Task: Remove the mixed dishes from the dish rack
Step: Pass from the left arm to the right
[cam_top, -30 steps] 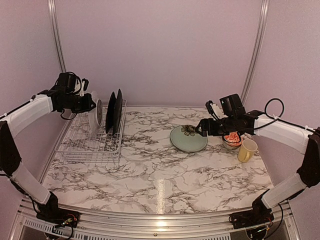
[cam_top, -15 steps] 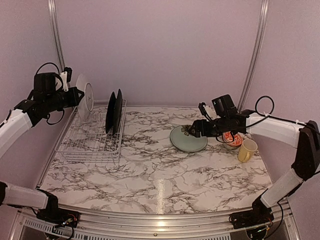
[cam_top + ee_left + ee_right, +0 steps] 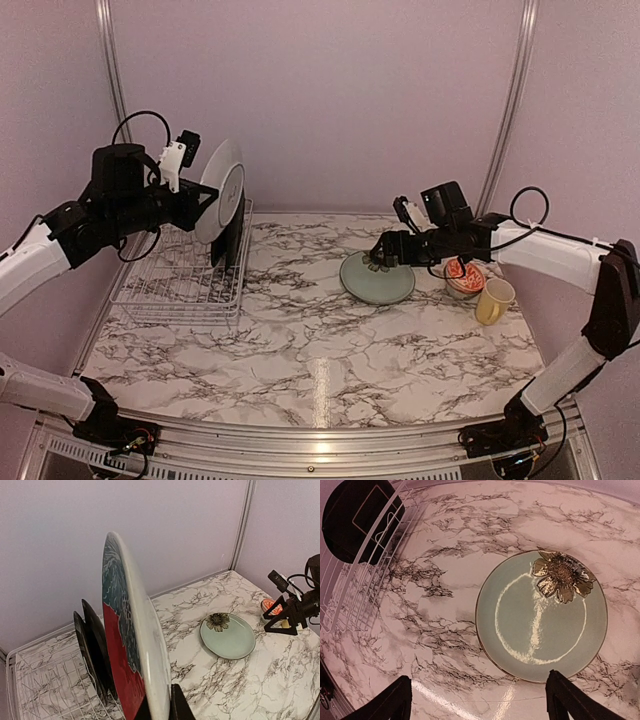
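Crockery, likely stiff, slick, breakable: round red teal-leaved plate hangs upright above the white wire dish rack, rim pinched in the left gripper; right gripper gapes empty, well right of the rack.

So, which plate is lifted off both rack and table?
The red plate with teal leaves, held by the left gripper above the dish rack. The black plates stand in it; the pale green plate lies on the table.
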`<state>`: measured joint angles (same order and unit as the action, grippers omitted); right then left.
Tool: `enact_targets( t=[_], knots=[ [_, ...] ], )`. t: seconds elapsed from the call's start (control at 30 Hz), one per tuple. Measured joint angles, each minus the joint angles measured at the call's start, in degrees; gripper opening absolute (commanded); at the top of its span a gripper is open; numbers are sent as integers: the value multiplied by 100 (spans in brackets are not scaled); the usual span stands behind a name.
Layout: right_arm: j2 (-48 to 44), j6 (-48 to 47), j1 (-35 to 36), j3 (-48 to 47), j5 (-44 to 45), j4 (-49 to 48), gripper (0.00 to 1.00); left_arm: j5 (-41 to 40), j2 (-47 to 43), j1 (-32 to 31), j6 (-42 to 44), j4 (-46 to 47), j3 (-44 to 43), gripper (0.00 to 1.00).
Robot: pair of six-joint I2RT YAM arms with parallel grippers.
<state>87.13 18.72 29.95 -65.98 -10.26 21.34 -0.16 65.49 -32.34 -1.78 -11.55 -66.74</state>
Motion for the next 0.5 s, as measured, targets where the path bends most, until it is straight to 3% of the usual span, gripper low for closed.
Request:
enact_targets(
  t=[0.37,0.5],
  knots=[
    [-229,166,0,-9,22,2,95,-1467,769,-2243,1244,-96,-627,0],
    [-339,254,0,-9,24,7,95,-2090,981,-2767,1696,76,-358,0]
  ],
)
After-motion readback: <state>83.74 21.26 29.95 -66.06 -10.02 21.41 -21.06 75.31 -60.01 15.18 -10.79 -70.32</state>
